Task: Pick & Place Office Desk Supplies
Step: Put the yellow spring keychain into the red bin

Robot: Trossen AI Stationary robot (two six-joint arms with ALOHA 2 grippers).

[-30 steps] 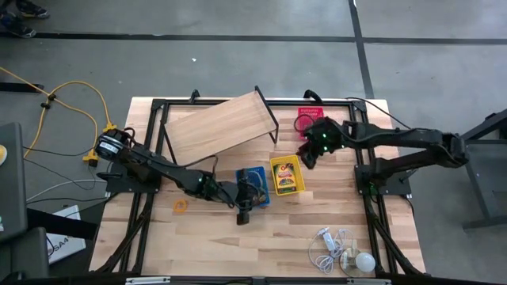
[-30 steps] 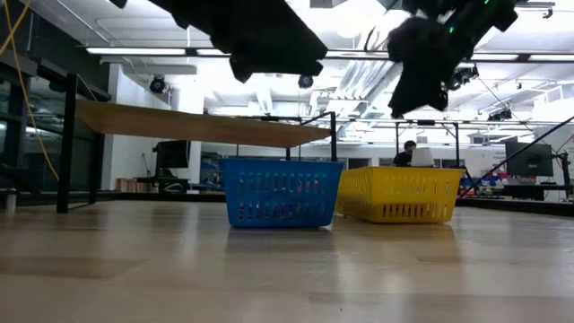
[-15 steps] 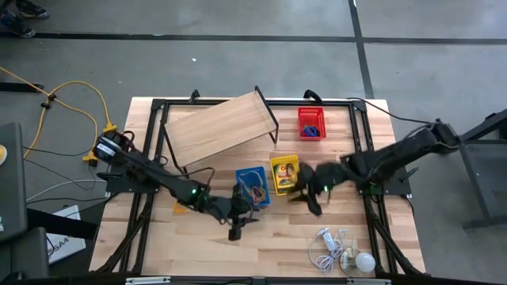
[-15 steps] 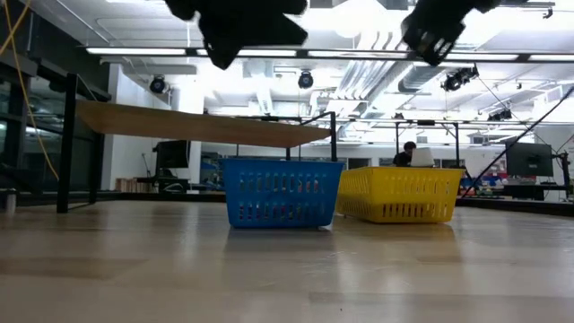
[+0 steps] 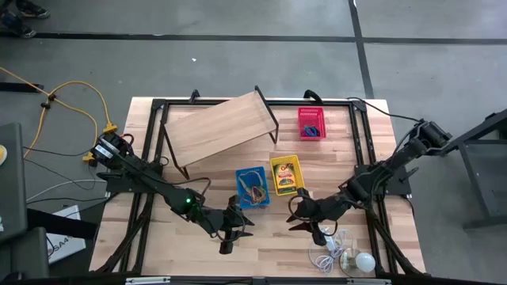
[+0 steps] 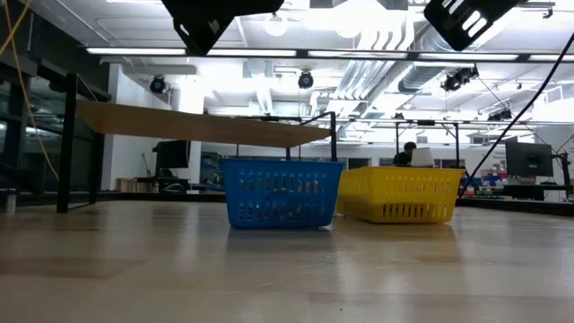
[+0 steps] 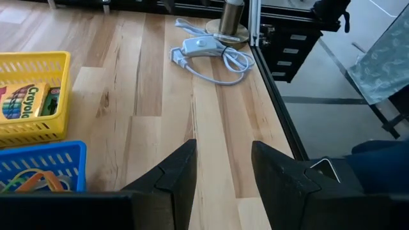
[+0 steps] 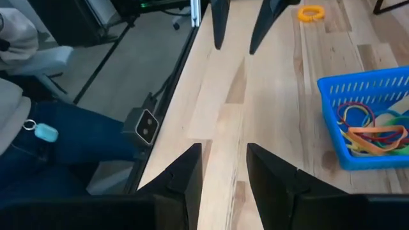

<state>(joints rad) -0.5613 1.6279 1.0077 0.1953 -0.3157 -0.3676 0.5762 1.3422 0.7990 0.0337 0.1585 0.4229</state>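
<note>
The blue basket (image 5: 252,187) holds coloured rubber bands (image 8: 367,124). Beside it the yellow basket (image 5: 286,175) holds the crayon box (image 7: 22,102), and the red basket (image 5: 310,123) stands at the far right. My left gripper (image 7: 223,150) is open and holds nothing. It hangs above bare table (image 5: 234,233), toward the near edge from the blue basket. My right gripper (image 8: 223,150) is open too, with nothing between its fingers. It hangs above the table (image 5: 291,217), toward the near edge from the yellow basket, facing my left gripper. A loose orange band (image 8: 311,11) lies on the table.
The wooden board (image 5: 218,127) on black legs stands at the far left. A white bulb (image 5: 364,261) with its thin cord (image 5: 329,245) lies at the near right, close to my right gripper. A person in blue trousers (image 8: 64,140) sits by the table's near edge.
My right gripper has swung from beside the red basket toward the table's near edge, past the yellow basket, and has turned to face left. My left gripper has moved from the blue basket's near side toward the near edge. The baskets have stayed in place.
</note>
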